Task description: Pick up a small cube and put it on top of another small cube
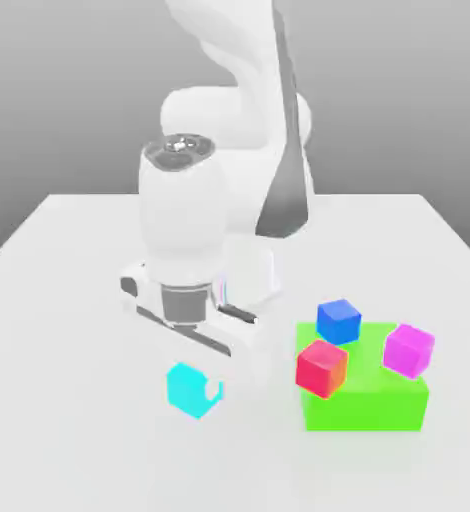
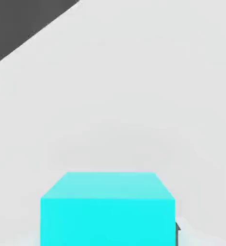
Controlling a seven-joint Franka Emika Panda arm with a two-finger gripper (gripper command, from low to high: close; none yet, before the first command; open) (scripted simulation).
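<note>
**Gripper closed on cyan cube**

Gripper (image 1: pixel 205 388) clamped on the cyan cube (image 1: pixel 189 388), one dark fingertip (image 2: pixel 177 229) pressed to the cube's (image 2: pixel 107 211) side. Held low over the white counter (image 1: pixel 69 330), whether lifted clear or touching cannot be told. Off toward the exterior view's right: green block (image 1: pixel 369 408), near but apart, carrying red cube (image 1: pixel 322 367) at its near corner, blue cube (image 1: pixel 338 321) behind, magenta cube (image 1: pixel 409 350) farther right.
</note>
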